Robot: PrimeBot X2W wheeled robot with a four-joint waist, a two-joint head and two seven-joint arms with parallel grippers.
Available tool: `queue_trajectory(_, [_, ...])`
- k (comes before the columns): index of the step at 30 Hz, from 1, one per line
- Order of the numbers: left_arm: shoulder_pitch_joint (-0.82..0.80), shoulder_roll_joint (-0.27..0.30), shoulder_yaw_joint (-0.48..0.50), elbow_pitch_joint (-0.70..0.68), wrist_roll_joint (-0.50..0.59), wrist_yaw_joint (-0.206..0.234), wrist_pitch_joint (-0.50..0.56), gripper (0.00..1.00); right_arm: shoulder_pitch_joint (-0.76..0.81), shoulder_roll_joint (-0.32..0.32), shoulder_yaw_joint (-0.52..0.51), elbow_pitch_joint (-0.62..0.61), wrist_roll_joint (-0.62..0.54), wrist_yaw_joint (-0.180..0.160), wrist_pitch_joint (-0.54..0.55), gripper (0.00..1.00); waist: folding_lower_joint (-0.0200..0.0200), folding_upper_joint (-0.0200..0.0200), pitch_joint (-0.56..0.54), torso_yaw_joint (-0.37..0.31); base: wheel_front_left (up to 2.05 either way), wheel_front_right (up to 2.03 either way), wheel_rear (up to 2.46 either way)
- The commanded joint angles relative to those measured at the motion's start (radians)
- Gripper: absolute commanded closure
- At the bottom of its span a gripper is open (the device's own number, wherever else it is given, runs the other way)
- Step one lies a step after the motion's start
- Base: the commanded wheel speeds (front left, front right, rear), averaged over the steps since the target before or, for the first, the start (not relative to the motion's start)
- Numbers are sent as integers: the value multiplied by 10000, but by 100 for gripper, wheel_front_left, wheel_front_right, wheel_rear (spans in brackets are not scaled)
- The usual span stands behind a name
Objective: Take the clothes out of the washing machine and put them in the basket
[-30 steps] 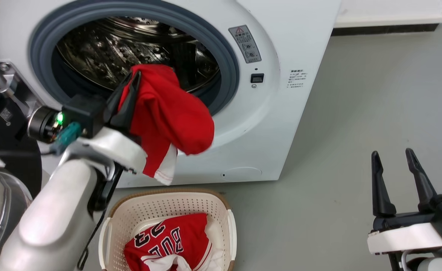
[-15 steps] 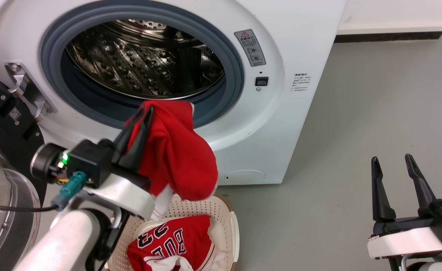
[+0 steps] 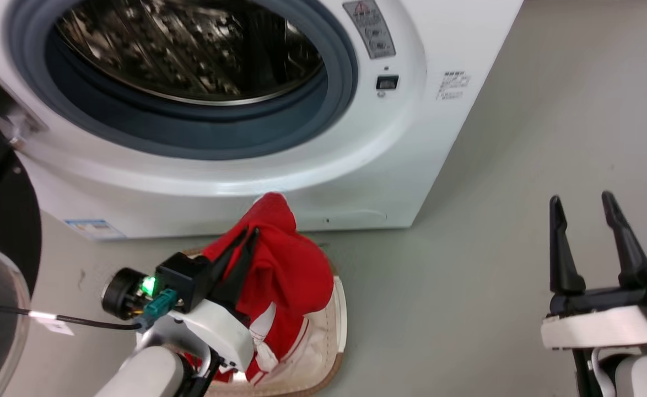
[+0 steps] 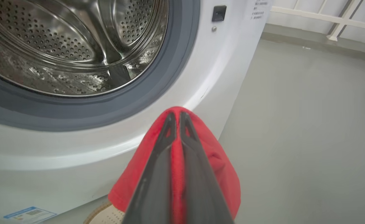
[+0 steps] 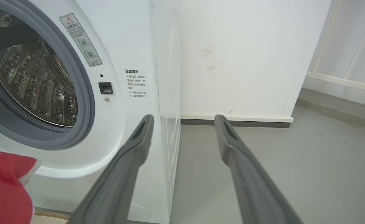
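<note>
clothes [image 3: 293,275] clamped in left claw [image 3: 249,232]; head view adds basket [image 3: 339,317] beneath.

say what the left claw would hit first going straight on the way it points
The left claw would likely meet the washing machine, its white front below the grey seal; depth is unclear.

Left gripper [image 3: 250,234] pinches red garment [image 3: 293,270] draping into basket [image 3: 339,317] directly below it, washing machine [image 3: 367,160] just beyond its fingertips, right gripper [image 3: 580,197] well off to its right, fingers spread.
</note>
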Motion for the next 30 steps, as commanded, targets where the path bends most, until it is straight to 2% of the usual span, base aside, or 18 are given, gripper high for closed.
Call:
queue_trajectory(1, [-100, -100, -8, 320, -62, -86, -126, 100, -253, 6, -8, -79, -68, -7, -24, 0, 0, 0, 577, -67, 0, 0, 0])
queue_trajectory(12, [-1414, -955, -410, 4154, -143, -1106, -748, 100, -1297, 6, -42, -323, 99, -7, -23, 0, 0, 0, 2701, -430, 0, 0, 0])
queue_trajectory(13, [-1414, -955, -410, 4154, -143, -1106, -748, 100, -1297, 6, -42, -323, 99, -7, -23, 0, 0, 0, 2701, -430, 0, 0, 0])
queue_trajectory(22, [-3091, -1782, -820, 7574, 50, -1885, -946, 100, -2035, 9, -63, -561, 354, -7, -23, 0, 0, 0, 4300, -886, 0, 0, 0])
queue_trajectory(30, [-4448, -2474, -1030, 10503, -109, -2212, -617, 100, -2409, 9, -91, -716, 607, -7, -23, 0, 0, 0, 5414, -1150, 0, 0, 0])
